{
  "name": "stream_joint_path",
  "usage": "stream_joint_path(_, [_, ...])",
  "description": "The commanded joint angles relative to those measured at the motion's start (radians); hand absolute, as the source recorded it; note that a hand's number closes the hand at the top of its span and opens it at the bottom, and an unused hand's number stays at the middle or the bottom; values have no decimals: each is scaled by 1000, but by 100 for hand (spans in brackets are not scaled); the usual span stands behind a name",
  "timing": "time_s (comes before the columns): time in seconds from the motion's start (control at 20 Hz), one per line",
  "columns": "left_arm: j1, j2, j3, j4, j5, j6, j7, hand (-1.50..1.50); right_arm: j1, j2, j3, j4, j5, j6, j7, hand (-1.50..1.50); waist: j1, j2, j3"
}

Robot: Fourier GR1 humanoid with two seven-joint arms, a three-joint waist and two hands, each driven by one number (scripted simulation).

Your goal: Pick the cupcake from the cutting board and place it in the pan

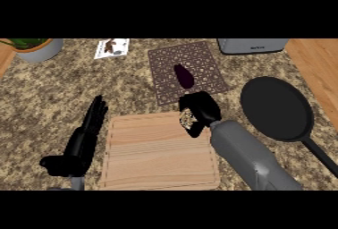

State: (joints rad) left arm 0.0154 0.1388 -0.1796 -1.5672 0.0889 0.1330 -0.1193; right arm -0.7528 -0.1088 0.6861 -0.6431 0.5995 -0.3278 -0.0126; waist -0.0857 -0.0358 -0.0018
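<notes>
Right hand [198, 108] seemingly curled round cupcake [188, 119]

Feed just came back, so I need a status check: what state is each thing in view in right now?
cupcake: in the right hand, at the cutting board's far right corner.
right hand: curled round the cupcake.
left hand: open, fingers straight, left of the board.
pan: empty, handle toward the robot.
cutting board: flat, bare.
eggplant: lying on the trivet.

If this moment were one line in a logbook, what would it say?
right hand: fingers curled on small cupcake | over wooden cutting board's far edge | round black pan: empty | left hand: open
</notes>
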Motion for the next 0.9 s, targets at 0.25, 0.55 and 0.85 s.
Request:
stream_joint_path(0.25, [23, 20, 31, -29, 13, 3, 10, 0, 178, -89, -67, -374, 32, -243, 278, 150, -39, -13, -1])
stream_joint_path(0.55, [29, 25, 23, -45, 12, -15, 4, 0, 400, -255, -135, -712, 23, -289, 411, 150, -1, 11, 0])
stream_joint_path(0.85, [-27, 2, 16, 47, 12, -59, -70, 0, 619, -401, -280, -932, -63, -328, 396, 150, 56, 33, 2])
